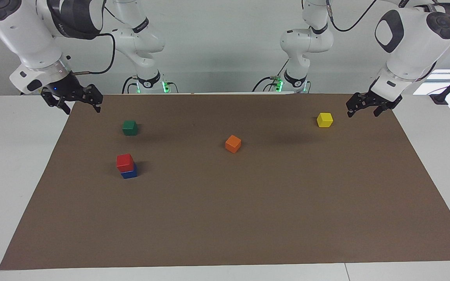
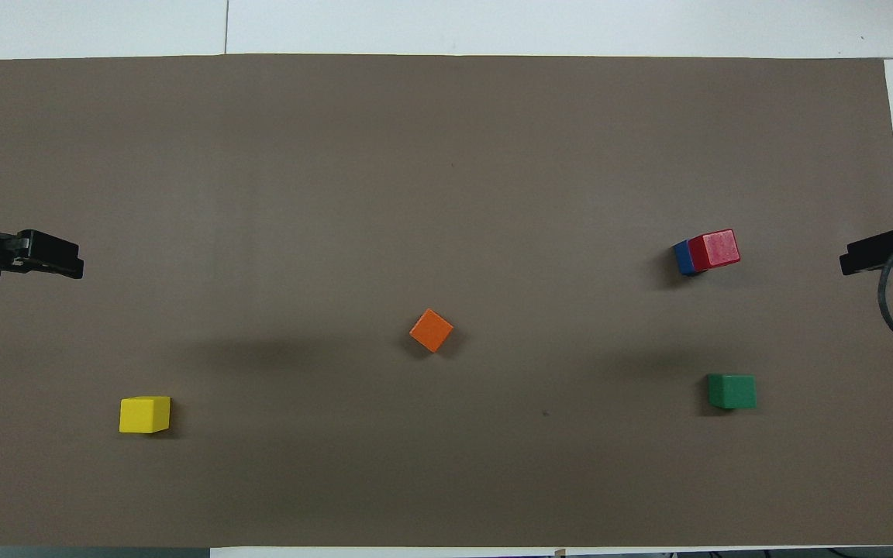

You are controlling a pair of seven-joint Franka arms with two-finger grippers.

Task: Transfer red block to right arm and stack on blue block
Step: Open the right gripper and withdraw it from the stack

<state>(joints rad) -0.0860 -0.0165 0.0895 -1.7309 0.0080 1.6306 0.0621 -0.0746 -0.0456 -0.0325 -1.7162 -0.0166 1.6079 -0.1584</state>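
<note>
From the facing view you see part of both arms, the right gripper (image 1: 79,104) and left gripper (image 1: 363,109) raised over the mat's edges, jaws spread, holding nothing; overhead shows you only their tips. The red block (image 1: 125,162) sits on the blue block (image 1: 130,173), toward the right arm's end. A brown mat (image 1: 248,203) covers the white table (image 1: 10,156), with a pale wall above.

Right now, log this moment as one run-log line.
red block on blue block | left gripper open, empty, over mat edge | right gripper open, empty, over mat edge
</note>
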